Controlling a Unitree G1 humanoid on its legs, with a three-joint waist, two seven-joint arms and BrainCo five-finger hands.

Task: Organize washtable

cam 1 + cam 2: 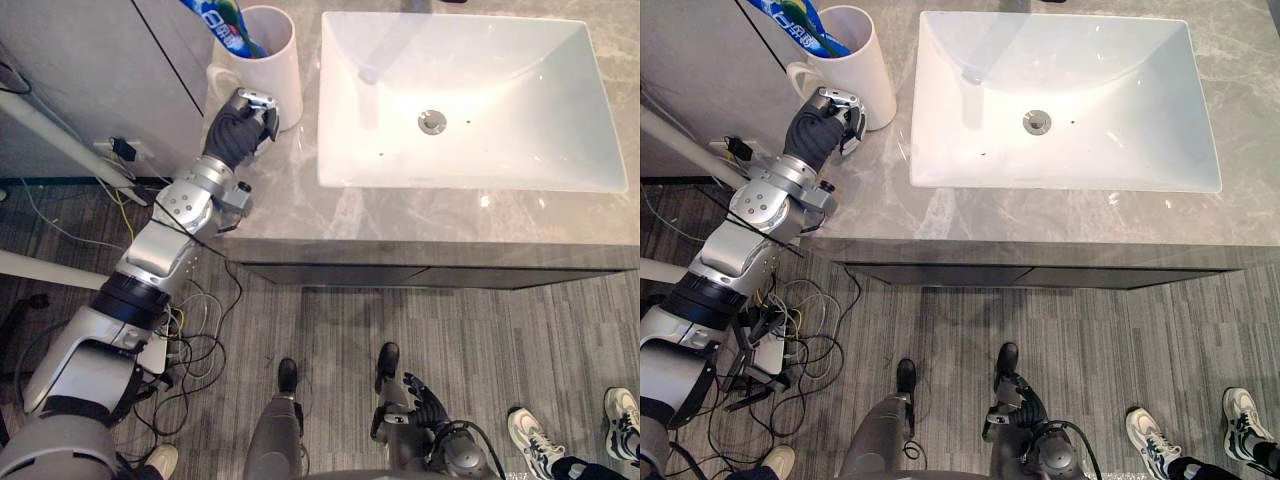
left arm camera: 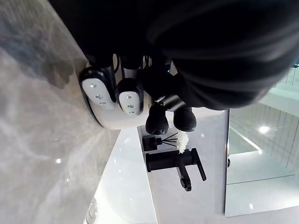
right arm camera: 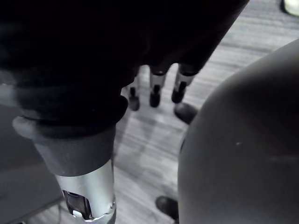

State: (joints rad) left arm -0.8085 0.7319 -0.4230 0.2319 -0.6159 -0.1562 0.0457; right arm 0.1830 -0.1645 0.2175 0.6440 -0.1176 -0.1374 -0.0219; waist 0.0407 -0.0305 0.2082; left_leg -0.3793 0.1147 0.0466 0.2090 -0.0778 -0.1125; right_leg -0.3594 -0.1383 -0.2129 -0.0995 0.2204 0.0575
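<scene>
I see the sink (image 1: 345,165) set in the table (image 1: 290,215), filling its middle and right, with the tap (image 2: 175,163) behind it. The mug (image 1: 278,65) stands at the table's left rear, just left of the sink, with a tube (image 1: 222,22) standing in it and my left hand (image 1: 238,128) at its near side. My right hand (image 1: 425,400) hangs over the floor in front of the table.

white cup (image 1: 268,62) upright on counter (image 1: 290,205) beside basin (image 1: 500,75)

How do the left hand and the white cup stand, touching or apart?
Cannot tell. In the left eye view the left hand overlaps the base of the cup; the left wrist view shows neither gap nor contact plainly.
</scene>
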